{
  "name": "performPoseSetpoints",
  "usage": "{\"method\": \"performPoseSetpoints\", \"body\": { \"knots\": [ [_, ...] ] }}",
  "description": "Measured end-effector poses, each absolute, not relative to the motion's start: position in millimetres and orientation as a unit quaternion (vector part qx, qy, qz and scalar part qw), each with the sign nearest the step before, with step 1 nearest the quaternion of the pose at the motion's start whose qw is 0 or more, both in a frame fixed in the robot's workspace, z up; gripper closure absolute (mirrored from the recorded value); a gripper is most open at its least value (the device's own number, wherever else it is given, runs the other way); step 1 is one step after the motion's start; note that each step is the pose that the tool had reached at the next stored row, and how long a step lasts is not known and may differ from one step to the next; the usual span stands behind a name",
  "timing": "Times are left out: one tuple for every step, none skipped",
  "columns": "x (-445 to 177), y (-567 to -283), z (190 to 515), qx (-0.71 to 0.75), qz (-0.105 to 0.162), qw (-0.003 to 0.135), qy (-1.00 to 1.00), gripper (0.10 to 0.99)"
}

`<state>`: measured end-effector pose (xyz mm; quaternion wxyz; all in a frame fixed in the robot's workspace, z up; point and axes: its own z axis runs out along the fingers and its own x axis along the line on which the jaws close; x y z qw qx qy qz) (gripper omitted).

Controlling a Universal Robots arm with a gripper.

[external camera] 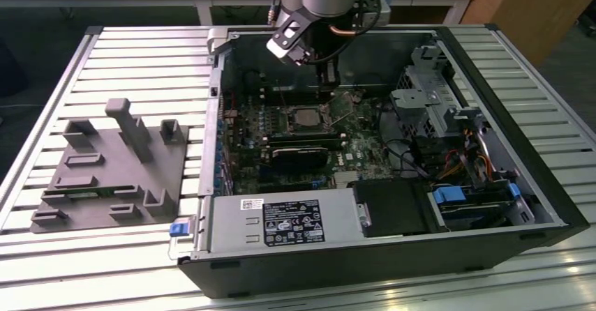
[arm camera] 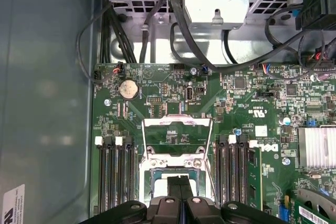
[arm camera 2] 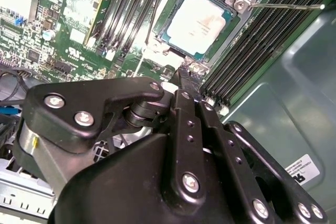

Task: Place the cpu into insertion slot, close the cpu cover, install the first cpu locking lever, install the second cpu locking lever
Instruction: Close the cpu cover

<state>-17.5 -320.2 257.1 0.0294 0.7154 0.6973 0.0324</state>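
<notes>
The cpu (arm camera 2: 197,24) lies seated in the insertion slot (arm camera 2: 239,4), at seven o'clock just beside the jaws in the exterior view; jaws pressed together, holding nothing.

I see an open computer case (external camera: 373,272) on the slatted desk (external camera: 139,53), a grey fixture block (external camera: 102,178) beside it on the exterior view's left, a coin battery (arm camera: 128,89) inside.

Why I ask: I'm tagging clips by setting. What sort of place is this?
Probably a robotics lab bench: an opened computer case on a slatted metal table, beside a grey fixture block.
</notes>
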Motion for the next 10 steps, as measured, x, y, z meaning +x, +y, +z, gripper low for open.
{"method": "performPoseSetpoints", "body": {
  "knots": [
    [-17.0, -320.2, 257.1, 0.715, 0.032, 0.029, 0.697, 0.980],
    [-16.6, -320.2, 257.1, 0.715, 0.032, 0.029, 0.697, 0.980],
    [-16.2, -320.2, 257.1, 0.715, 0.032, 0.029, 0.697, 0.980],
    [-15.7, -320.2, 257.1, 0.715, 0.032, 0.029, 0.697, 0.980],
    [-15.3, -320.2, 257.1, 0.715, 0.032, 0.029, 0.697, 0.980],
    [-14.9, -320.2, 257.1, 0.715, 0.032, 0.029, 0.697, 0.980],
    [-14.5, -320.2, 257.1, 0.715, 0.032, 0.029, 0.697, 0.980],
    [-14.1, -320.2, 257.1, 0.715, 0.032, 0.029, 0.697, 0.980],
    [-13.7, -320.2, 257.1, 0.715, 0.032, 0.029, 0.697, 0.980],
    [-13.3, -320.2, 257.1, 0.715, 0.032, 0.029, 0.697, 0.980]
  ]
}}
